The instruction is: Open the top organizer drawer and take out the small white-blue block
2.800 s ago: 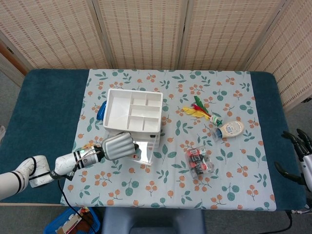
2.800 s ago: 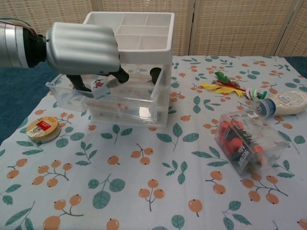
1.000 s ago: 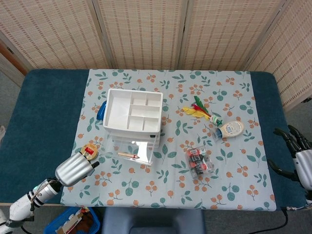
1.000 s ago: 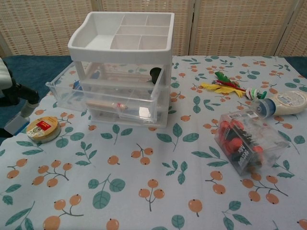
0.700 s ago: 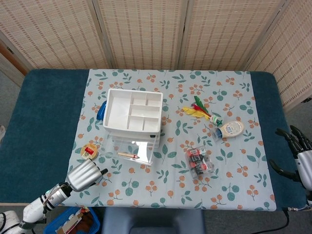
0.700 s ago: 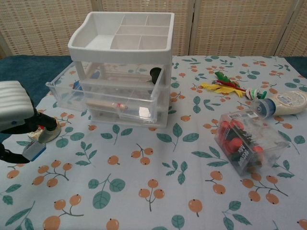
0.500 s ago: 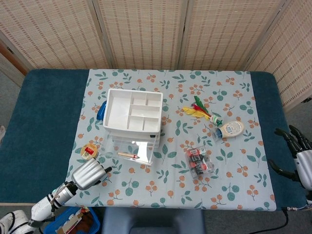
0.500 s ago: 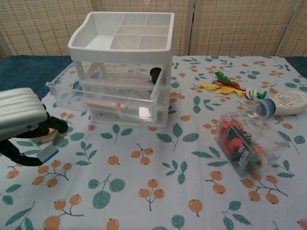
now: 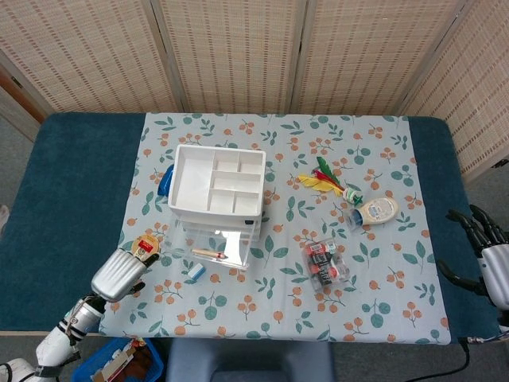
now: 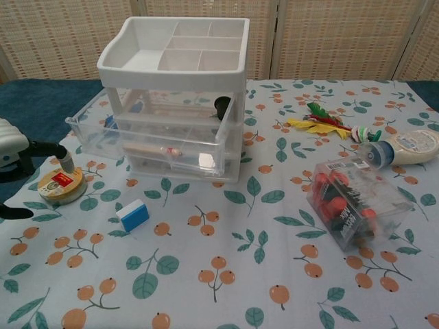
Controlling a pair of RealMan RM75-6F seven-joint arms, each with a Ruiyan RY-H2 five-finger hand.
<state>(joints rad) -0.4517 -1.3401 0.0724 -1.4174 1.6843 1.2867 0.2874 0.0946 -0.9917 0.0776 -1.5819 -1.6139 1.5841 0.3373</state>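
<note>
the small white-blue block lies free on the floral cloth, just in front of the organizer and right of a round tin. nearby to the right, a clear box holds red and black pieces. the organizer's top drawer is pulled out; a wooden stick lies in a drawer. its white top tray is divided into compartments. the left hand hovers at the tabletop's near left edge, fingers apart, holding nothing. the right hand sits spread and empty at the far right
</note>
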